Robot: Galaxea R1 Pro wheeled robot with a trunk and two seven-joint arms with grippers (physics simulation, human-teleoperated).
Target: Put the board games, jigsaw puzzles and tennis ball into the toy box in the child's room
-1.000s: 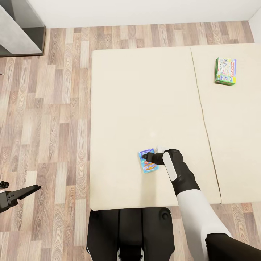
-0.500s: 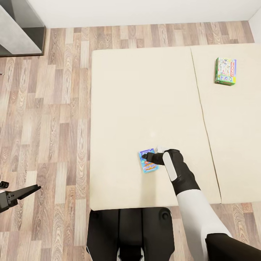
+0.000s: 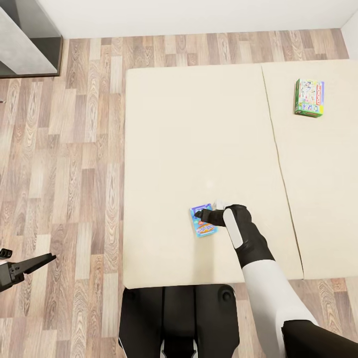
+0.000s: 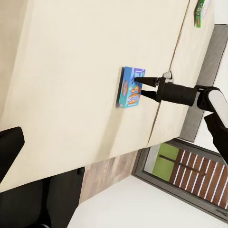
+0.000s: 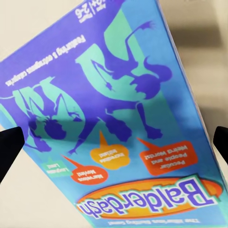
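Jaws of the right gripper (image 3: 203, 215) stand spread wide over the blue-purple board game (image 3: 204, 223), which lies flat on the bed (image 3: 164, 149); nothing is clamped. Head view: a second board game (image 3: 309, 97) lies well apart, far beyond the jaws; the left gripper (image 3: 30, 263) hangs over the floor (image 3: 74, 149), its opening indistinct. Left wrist view: both fingers (image 4: 145, 81) slant down onto the box face. Right wrist view: both tips flank the cover. Judged light, stiff, slick; grip across the narrow edges.
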